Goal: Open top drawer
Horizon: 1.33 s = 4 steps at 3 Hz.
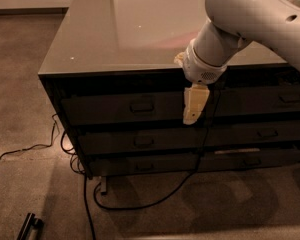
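The top drawer is the uppermost dark drawer of the left stack, flat-fronted, with a small rounded metal pull at its centre. Its front sits flush with the cabinet, so it is closed. My gripper hangs down from the white arm in front of the drawer's right end, to the right of the pull and apart from it. Its cream fingers point downward.
The cabinet has a wide glossy grey top. Two like drawers sit below the top one, and a right-hand stack stands beside them. Black cables trail on the floor at the cabinet's left foot. A dark bar lies at lower left.
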{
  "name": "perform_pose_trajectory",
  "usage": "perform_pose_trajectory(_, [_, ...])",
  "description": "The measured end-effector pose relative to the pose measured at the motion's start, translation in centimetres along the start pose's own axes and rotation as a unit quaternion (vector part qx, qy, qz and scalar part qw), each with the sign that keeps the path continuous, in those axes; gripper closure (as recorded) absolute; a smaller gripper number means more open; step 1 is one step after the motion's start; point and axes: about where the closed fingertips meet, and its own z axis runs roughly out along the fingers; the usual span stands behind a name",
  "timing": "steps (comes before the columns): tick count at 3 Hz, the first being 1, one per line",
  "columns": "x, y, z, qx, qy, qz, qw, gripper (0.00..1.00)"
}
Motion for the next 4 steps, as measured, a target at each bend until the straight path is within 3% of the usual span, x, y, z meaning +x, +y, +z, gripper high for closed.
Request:
perform_pose_trajectory(1, [0.0, 0.2, -0.3, 0.003, -0.001, 0.0, 1.0, 0.0])
perform_pose_trajectory(2, [0.7, 0.4, 1.2, -0.008, -0.028, 0.014, 0.9995, 0.0])
perform_pose_trajectory(4, [1.6, -0.8, 7.4, -0.054, -0.07, 0.021, 0.9959, 0.0])
